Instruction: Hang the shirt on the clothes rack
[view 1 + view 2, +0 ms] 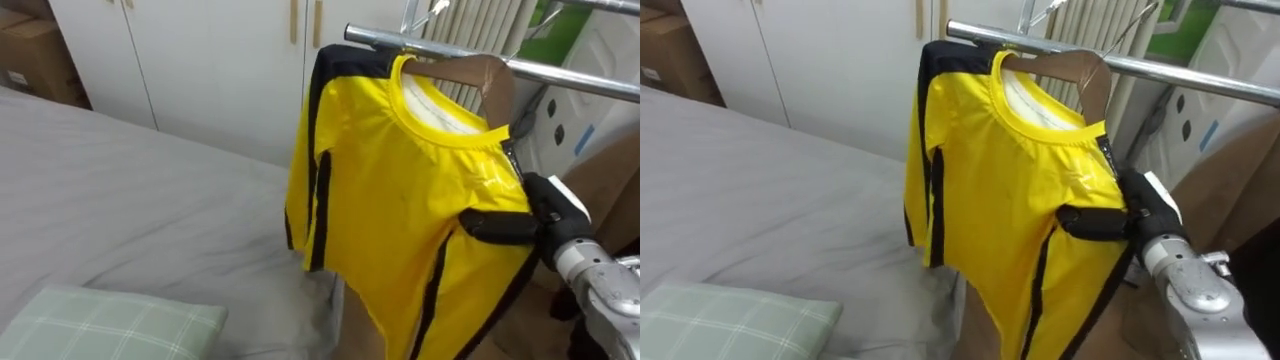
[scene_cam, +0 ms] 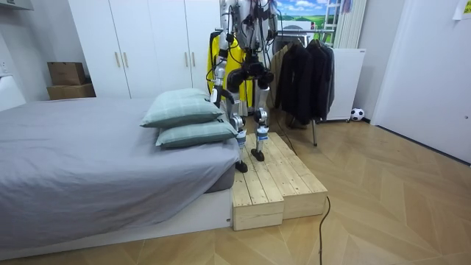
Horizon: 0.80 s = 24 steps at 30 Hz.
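A yellow shirt [image 1: 400, 190] with black stripes hangs on a wooden hanger [image 1: 487, 78]. The hanger's top is up at the metal rail [image 1: 585, 82] of the clothes rack. Whether its hook rests on the rail is hidden. My right hand [image 1: 548, 212] comes in from the right at the shirt's right shoulder. Its black thumb [image 1: 495, 226] lies across the front of the cloth and pinches it, and the other fingers are behind the shirt. In the room view I stand on a wooden platform [image 2: 280, 184] facing the rack, with my left hand [image 2: 215, 93] low by the bed side.
A grey bed [image 1: 120, 200] with a green plaid pillow [image 1: 100, 325] lies to my left, close under the shirt's hem. White wardrobe doors [image 1: 200, 60] stand behind, cardboard boxes [image 1: 35, 50] in the corner. Dark coats [image 2: 302, 73] hang further along the rack.
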Tool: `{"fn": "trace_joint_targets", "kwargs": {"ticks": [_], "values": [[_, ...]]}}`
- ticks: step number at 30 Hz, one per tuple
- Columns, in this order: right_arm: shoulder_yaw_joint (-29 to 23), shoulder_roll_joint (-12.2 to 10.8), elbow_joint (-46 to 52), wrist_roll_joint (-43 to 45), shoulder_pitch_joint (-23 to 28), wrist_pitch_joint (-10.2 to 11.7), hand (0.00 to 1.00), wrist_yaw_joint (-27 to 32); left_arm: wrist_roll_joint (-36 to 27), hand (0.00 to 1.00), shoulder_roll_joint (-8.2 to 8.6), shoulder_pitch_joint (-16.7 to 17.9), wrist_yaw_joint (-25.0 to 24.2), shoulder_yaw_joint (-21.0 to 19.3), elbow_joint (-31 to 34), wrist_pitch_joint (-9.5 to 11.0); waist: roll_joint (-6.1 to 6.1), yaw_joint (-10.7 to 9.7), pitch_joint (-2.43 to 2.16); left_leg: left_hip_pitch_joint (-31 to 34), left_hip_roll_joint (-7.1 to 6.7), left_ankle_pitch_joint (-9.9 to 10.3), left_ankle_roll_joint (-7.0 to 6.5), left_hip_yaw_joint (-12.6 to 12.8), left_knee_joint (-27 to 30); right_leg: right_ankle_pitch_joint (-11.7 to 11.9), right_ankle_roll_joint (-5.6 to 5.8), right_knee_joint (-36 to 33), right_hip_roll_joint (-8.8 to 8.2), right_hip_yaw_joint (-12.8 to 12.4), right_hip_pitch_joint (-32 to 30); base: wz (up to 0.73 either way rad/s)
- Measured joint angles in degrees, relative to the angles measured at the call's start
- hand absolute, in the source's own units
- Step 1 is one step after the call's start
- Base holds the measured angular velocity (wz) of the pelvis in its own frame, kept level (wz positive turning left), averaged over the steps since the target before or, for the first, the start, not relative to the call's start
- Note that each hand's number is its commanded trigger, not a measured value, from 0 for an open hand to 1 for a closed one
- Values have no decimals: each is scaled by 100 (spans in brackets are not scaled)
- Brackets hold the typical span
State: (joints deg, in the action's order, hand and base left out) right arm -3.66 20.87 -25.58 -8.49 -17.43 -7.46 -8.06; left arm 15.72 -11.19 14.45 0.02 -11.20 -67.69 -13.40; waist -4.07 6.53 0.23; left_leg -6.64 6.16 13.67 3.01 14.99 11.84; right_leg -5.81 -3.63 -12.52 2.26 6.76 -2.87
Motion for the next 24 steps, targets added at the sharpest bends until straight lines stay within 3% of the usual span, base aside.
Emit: {"fn": "trace_joint_targets", "kwargs": {"ticks": [4,13,24], "values": [[0,37,-388,-130,-140,-11,100,-167,4,0,-2,6,-68,-28,34,1,8,-2,-4,-15,-13,-24,-3,-51,-1,-4,2,22,-18,44,40,8],[20,374,-902,-207,-332,-10,100,-522,3,0,-7,-9,-77,-45,74,9,15,9,-9,-8,-19,-58,14,-116,-16,-2,-5,41,-14,63,74,3],[26,391,-1801,-254,-334,10,100,-537,8,0,-15,-10,-76,-38,133,7,14,32,1,-7,-18,-58,13,-160,-21,-5,-6,90,-24,121,98,1]]}}
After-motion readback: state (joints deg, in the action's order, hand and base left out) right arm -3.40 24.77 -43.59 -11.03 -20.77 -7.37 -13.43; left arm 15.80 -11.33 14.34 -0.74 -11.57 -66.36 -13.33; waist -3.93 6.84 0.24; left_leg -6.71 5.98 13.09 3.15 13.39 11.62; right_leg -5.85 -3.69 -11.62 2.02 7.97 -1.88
